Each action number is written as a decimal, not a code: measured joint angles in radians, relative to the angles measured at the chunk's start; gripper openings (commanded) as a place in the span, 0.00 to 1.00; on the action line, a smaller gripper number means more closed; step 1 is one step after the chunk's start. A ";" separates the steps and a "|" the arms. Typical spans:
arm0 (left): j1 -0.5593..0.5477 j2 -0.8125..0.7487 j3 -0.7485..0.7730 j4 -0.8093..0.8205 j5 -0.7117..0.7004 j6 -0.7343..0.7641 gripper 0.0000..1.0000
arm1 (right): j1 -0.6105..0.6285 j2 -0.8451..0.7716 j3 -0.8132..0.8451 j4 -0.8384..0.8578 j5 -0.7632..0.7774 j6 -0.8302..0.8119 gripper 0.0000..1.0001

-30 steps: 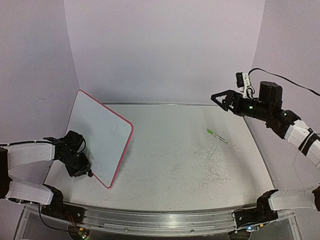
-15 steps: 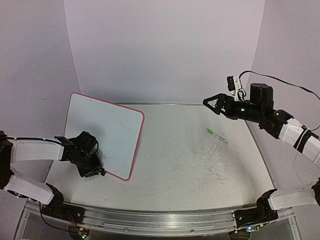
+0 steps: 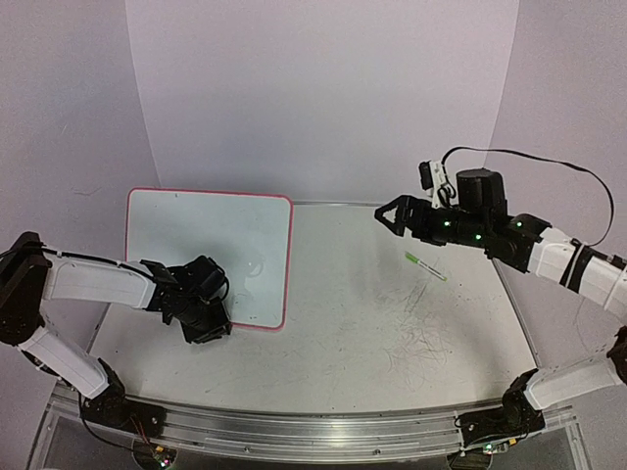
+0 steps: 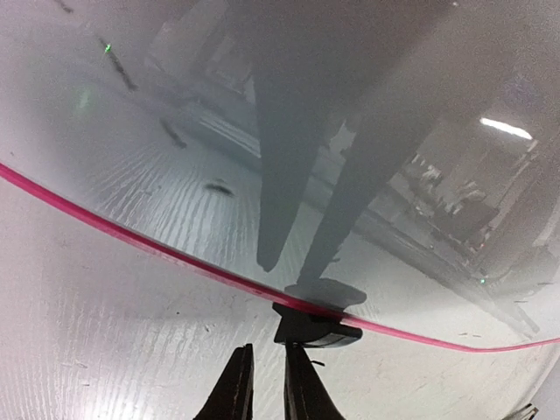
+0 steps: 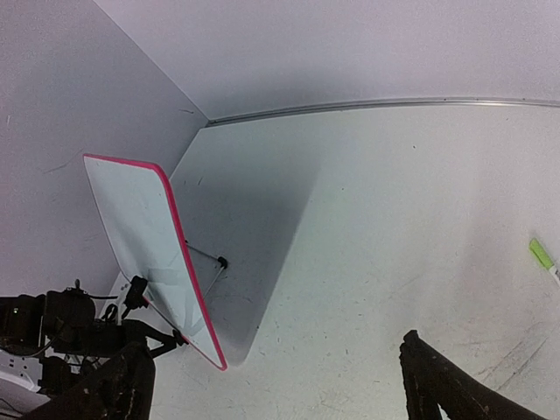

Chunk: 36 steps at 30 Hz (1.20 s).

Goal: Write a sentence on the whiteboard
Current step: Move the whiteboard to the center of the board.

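Setting: robot lab test cell. Plain pale backdrop panels [image 3: 323, 98] enclose a white table [image 3: 333, 333] on three sides. A metal rail [image 3: 313, 429] runs along the near edge, with an arm base [image 3: 106, 403] bolted at each end. Pen scratches [image 3: 421, 338] mark the tabletop.

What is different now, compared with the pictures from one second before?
The left gripper, shut on the whiteboard at its lower edge, swung it rightward until its face turned toward the top camera. The right gripper, open, reached leftward. The green marker stayed where it lay.
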 measured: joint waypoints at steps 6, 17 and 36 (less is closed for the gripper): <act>-0.003 -0.014 -0.010 0.019 0.000 0.001 0.24 | 0.092 0.061 0.027 -0.010 0.070 0.020 0.98; -0.003 -0.311 -0.166 0.055 -0.004 0.006 0.37 | 0.394 0.248 0.156 -0.019 0.253 0.159 0.98; -0.002 -0.796 0.219 -0.278 -0.195 0.346 0.61 | 0.771 1.067 0.719 -0.018 0.507 0.528 0.66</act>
